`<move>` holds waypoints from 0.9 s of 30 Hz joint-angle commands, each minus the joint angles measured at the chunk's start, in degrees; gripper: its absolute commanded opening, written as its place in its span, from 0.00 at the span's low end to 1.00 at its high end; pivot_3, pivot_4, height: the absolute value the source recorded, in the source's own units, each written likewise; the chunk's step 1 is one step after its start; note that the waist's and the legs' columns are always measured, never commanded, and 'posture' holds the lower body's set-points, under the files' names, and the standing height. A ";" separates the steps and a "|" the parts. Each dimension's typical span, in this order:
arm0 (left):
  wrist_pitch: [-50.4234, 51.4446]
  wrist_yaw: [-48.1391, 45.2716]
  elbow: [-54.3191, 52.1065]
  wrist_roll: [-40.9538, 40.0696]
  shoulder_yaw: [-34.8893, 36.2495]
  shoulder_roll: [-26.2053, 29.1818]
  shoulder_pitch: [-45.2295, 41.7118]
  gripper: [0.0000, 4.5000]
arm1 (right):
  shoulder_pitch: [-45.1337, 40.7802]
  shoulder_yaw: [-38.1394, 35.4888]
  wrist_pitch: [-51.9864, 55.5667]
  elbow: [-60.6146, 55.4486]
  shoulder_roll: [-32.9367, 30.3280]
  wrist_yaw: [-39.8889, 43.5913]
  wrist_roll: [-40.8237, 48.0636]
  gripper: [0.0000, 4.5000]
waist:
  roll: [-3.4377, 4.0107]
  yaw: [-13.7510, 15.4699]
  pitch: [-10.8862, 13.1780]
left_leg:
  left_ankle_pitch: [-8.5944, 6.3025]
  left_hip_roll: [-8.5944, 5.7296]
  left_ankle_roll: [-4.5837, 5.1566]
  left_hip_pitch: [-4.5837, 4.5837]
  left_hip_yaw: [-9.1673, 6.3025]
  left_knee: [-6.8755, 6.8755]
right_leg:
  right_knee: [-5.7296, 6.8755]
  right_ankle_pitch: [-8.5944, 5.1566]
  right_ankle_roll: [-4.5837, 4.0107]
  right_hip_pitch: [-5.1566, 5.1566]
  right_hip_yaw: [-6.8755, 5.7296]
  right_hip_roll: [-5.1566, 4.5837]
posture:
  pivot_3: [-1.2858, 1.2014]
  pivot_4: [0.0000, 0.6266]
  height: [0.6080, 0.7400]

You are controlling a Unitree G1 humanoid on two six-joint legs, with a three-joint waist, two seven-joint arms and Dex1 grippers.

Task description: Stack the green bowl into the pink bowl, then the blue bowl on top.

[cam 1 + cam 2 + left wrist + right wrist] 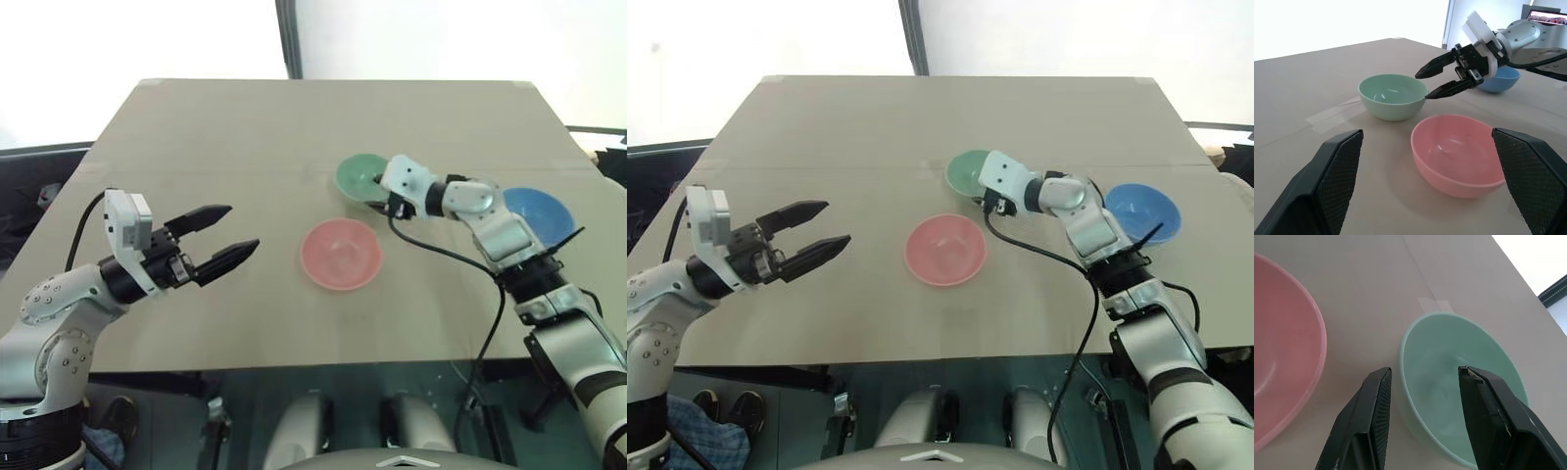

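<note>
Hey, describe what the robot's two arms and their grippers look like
Both arms are silver-grey metal with black joint sections. Each wrist carries a white block, and each gripper, left gripper and right gripper, has two tapered black fingers with textured inner pads. A black cable loops along the right arm.

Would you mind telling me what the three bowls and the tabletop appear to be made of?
The green bowl, pink bowl and blue bowl look like smooth moulded plastic: flat uniform colour, thin rims and a soft sheen inside. The table looks like matte beige board or laminate; a strip of clear tape lies on it, though its exact material is uncertain.
</note>
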 commanded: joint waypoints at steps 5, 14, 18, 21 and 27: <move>-2.94 2.95 -3.03 0.42 4.83 -0.36 1.97 0.99 | -6.37 0.87 -8.57 10.75 3.69 2.94 -3.57 0.51 | 0.02 -0.23 0.01 | 0.04 0.00 -0.07 0.01 -0.01 -0.06 | 0.02 0.00 0.00 -0.03 0.00 0.02 | 0.52 0.24 1.00; -4.36 5.43 -5.03 0.64 8.43 -0.77 6.15 0.99 | -11.97 2.57 -9.82 25.62 7.85 0.82 -10.18 0.51 | 0.05 -0.26 0.03 | 0.04 -0.01 -0.11 0.01 -0.03 -0.08 | 0.02 0.00 -0.01 -0.06 -0.01 0.00 | 0.52 0.24 1.00; -4.48 5.87 -5.64 0.30 9.31 -0.64 7.41 1.00 | -13.40 1.93 -11.36 28.66 9.30 0.23 -11.22 0.45 | 0.06 -0.43 0.04 | 0.05 -0.01 -0.14 0.02 -0.03 -0.12 | 0.02 0.00 -0.02 -0.09 -0.01 0.00 | 0.52 0.24 1.00; -4.72 5.97 -5.86 0.35 9.57 -0.83 8.08 1.00 | -13.72 1.68 -12.57 29.38 9.69 0.40 -11.49 0.28 | 0.07 -0.89 0.04 | 0.05 -0.02 -0.14 0.02 -0.03 -0.14 | 0.02 0.00 -0.02 -0.09 -0.01 0.00 | 0.52 0.24 1.00; -5.25 6.48 -5.98 0.62 8.68 -1.22 8.35 1.00 | -13.98 1.20 -13.76 29.92 9.55 0.60 -11.71 0.01 | 0.09 -1.49 0.05 | 0.06 -0.02 -0.16 0.02 -0.03 -0.15 | 0.03 0.00 -0.02 -0.09 -0.01 0.00 | 0.52 0.24 1.00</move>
